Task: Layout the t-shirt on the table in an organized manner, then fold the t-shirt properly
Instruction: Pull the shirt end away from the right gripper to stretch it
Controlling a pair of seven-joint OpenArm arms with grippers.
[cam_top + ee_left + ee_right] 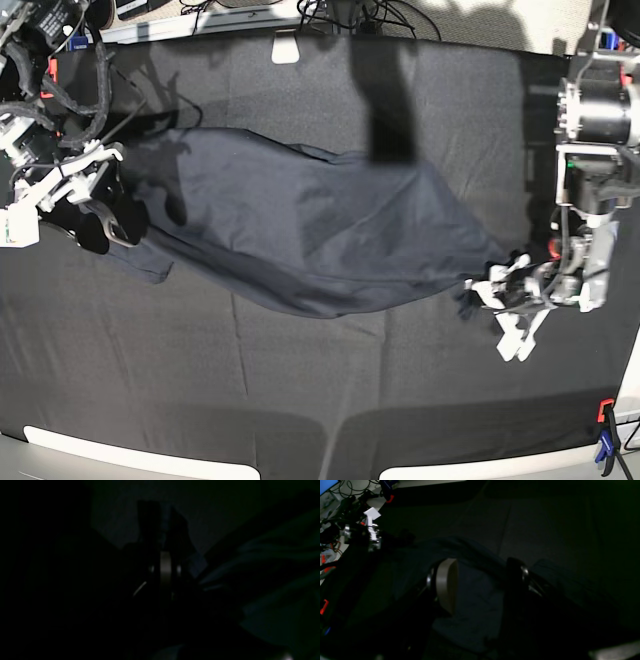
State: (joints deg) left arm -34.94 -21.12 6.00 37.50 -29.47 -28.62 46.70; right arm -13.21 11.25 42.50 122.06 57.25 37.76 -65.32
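The dark navy t-shirt (pixel 300 240) lies stretched across the middle of the black table (pixel 300 400), bunched and tapering toward the right. My left gripper (pixel 478 292) is at the shirt's right tip. In the very dark left wrist view its jaws (pixel 163 517) stand closed, with folds of shirt cloth (pixel 262 555) beside them. My right gripper (pixel 108 228) is at the shirt's left end. In the right wrist view it (pixel 482 572) is open, its fingers wide apart with shirt fabric (pixel 475 605) lying between and below them.
A red and blue clamp (pixel 603 435) sits at the near right corner. Cables and gear (pixel 340 15) line the far edge, with a white tab (pixel 287 50). A pale rim (pixel 130 450) runs along the front. Wiring and clutter (pixel 340 530) lie past the table's right side.
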